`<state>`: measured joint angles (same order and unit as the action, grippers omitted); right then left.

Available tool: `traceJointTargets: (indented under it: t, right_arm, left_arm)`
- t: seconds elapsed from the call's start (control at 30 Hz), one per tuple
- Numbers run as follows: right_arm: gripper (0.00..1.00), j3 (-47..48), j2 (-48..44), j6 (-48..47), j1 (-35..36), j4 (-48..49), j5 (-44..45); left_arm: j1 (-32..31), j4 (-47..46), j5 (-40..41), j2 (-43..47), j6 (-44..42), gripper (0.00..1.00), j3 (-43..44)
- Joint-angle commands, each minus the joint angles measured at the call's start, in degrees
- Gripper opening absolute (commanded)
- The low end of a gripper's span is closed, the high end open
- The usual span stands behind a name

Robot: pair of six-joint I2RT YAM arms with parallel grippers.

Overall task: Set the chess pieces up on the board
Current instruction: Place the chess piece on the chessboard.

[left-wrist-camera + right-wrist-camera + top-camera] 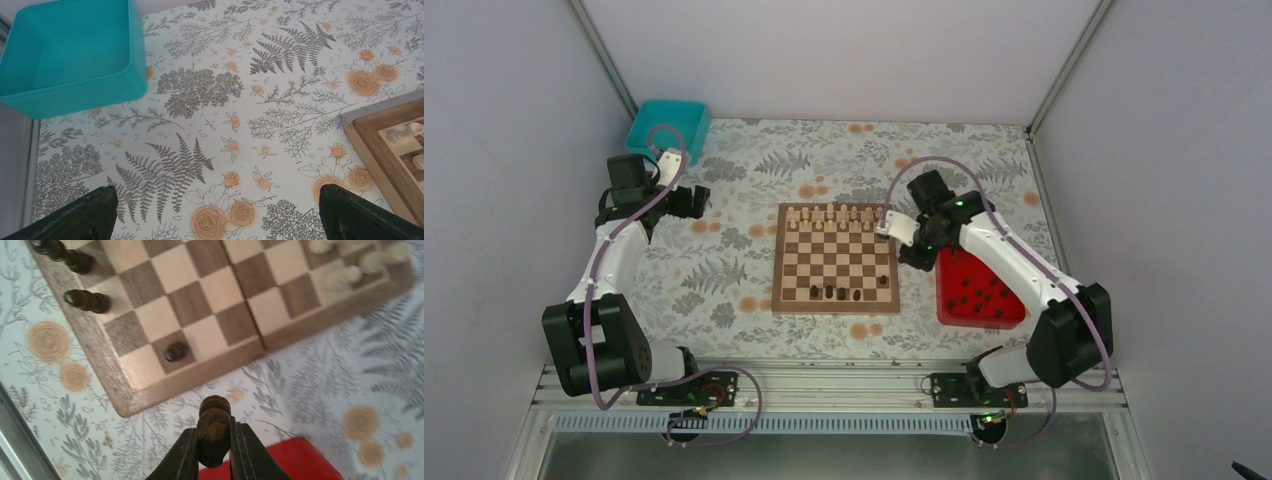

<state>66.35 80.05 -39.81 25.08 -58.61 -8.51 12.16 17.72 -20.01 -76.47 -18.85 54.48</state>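
Note:
The wooden board [836, 308] lies mid-table, with several dark chess pieces [829, 292] along its near edge. My right gripper [916, 258] hangs between the board's right rim and the red tray. In the right wrist view the gripper [214, 437] is shut on a dark piece [215, 412] and holds it above the cloth, just off the board's corner [200, 375]. One dark piece [174, 351] stands on a dark square close to that corner. My left gripper [689, 200] is open and empty, left of the board; its view shows it over the cloth [215, 220].
Pale cream pieces [834, 215] line the board's far rows. A red tray [1014, 312] right of the board holds several dark pieces. A teal bin [667, 128] stands at the back left. The floral cloth is bounded by white walls.

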Motion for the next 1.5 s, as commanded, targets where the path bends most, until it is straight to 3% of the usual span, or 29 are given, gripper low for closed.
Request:
traceJointTargets:
  t: [0.0, 0.4, 1.47]
  right_arm:
    - [0.08, 0.27, 2.60, 4.26, 5.96, -0.30, -1.28]
    - [0.08, -0.82, 10.41, 6.13, 16.34, 4.64, -3.62]
    - [0.09, -3.86, 14.89, 4.30, 16.78, 6.42, -3.19]
  left_arm:
    - [0.41, -0.58, -0.37, -0.35, -0.17, 1.00, 0.43]
    - [0.49, -0.62, 0.03, -0.60, -0.22, 1.00, 0.39]
    - [0.54, -0.77, 0.31, -1.13, -0.23, 1.00, 0.32]
